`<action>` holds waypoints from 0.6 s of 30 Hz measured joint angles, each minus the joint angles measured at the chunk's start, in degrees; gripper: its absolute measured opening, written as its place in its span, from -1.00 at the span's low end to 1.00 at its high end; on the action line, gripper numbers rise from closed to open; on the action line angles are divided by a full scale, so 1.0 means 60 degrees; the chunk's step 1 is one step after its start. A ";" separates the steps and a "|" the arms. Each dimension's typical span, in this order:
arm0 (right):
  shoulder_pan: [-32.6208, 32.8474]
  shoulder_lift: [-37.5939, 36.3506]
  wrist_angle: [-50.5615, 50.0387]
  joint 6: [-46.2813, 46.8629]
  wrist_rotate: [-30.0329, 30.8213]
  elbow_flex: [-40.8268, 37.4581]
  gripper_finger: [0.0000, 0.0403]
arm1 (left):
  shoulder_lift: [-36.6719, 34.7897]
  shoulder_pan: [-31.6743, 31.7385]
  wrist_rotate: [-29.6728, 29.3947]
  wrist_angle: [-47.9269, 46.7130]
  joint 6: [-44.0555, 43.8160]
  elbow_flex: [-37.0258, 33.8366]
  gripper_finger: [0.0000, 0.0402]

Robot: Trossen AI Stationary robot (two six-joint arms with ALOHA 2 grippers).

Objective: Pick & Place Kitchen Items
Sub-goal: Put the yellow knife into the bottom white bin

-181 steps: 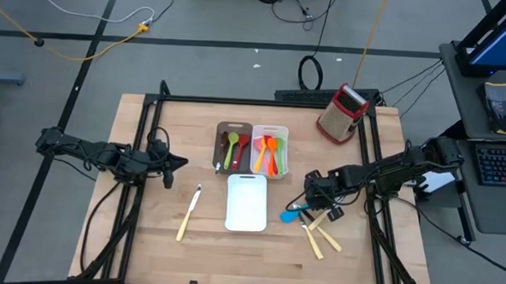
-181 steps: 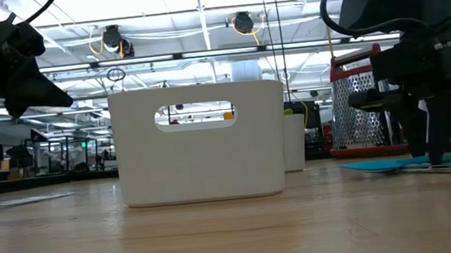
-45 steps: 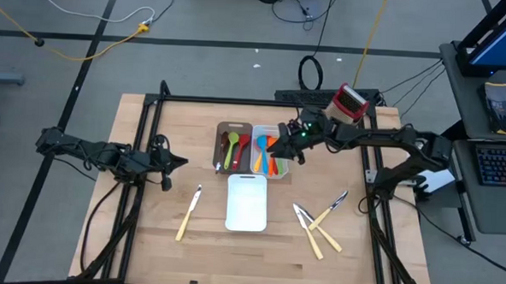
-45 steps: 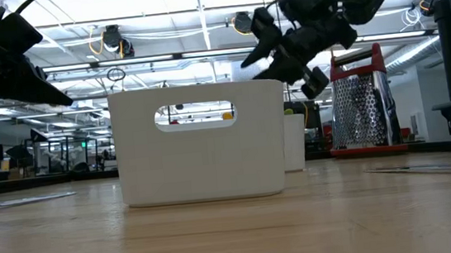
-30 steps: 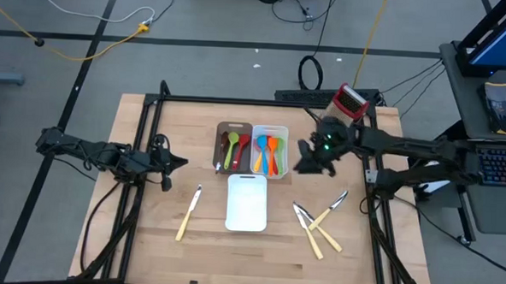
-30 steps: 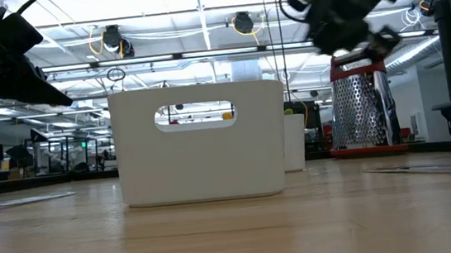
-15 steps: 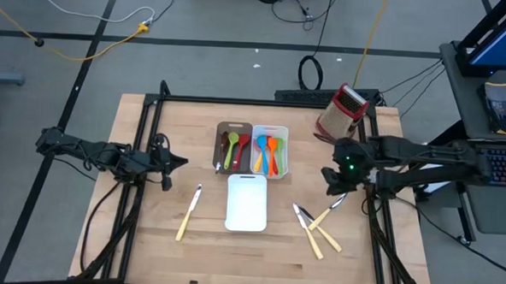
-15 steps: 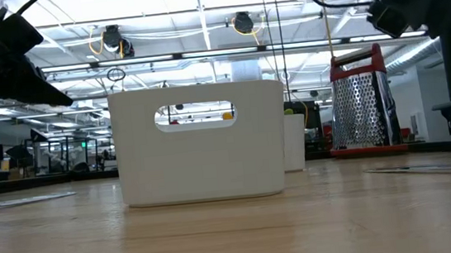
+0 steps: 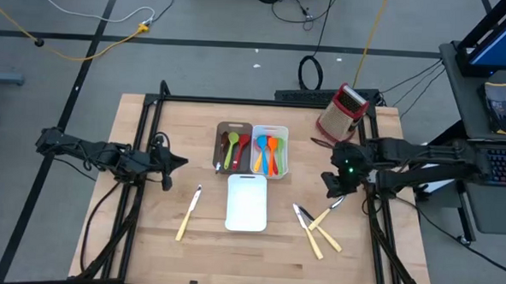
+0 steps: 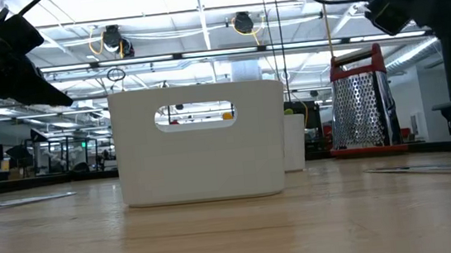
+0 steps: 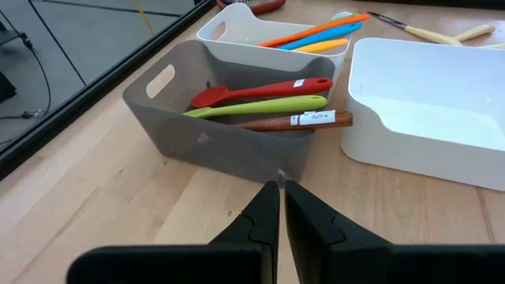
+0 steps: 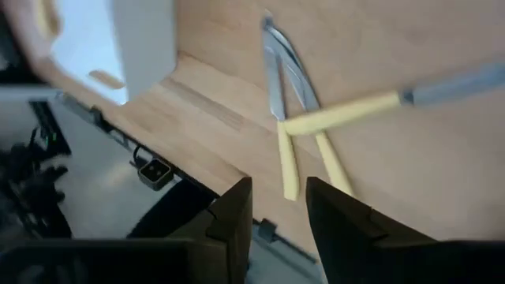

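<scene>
Three cream-handled metal knives (image 9: 318, 226) lie crossed on the table's right half, seen close in the right wrist view (image 12: 316, 118). My right gripper (image 9: 330, 181) hovers open above them, touching nothing. A fourth knife (image 9: 188, 212) lies left of the empty white tray (image 9: 247, 202). The dark-brown tray (image 11: 205, 126) holds red, green and brown utensils. The white tray (image 9: 279, 133) to its right holds orange and blue ones. My left gripper (image 11: 280, 197) waits shut above the table's left side, pointing at the dark-brown tray.
A red-and-metal box grater (image 9: 341, 114) stands at the far right, behind my right arm. The three trays fill the table's middle. Black frame rails (image 9: 141, 154) run along both sides of the table. Bare wood lies near the front edge.
My right gripper has swung from beside the white tray toward the table's right and near edges, and has tipped as it went. It now hangs over the crossed knives. The utensils in the trays lie still.
</scene>
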 joint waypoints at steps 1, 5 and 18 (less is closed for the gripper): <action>0.0118 0.0046 -0.0047 0.0488 -0.0001 0.0000 -0.41 | -0.0002 0.0000 0.0000 -0.0003 -0.0001 0.0001 -0.86; 0.0724 0.0178 -0.0051 0.1782 0.0010 0.0000 -0.35 | -0.0001 -0.0001 0.0000 -0.0004 0.0087 0.0001 -0.86; 0.2419 0.0809 0.0277 0.6149 0.1313 0.0000 -0.14 | 0.0000 -0.0003 -0.0200 -0.0004 0.1435 0.0001 -0.86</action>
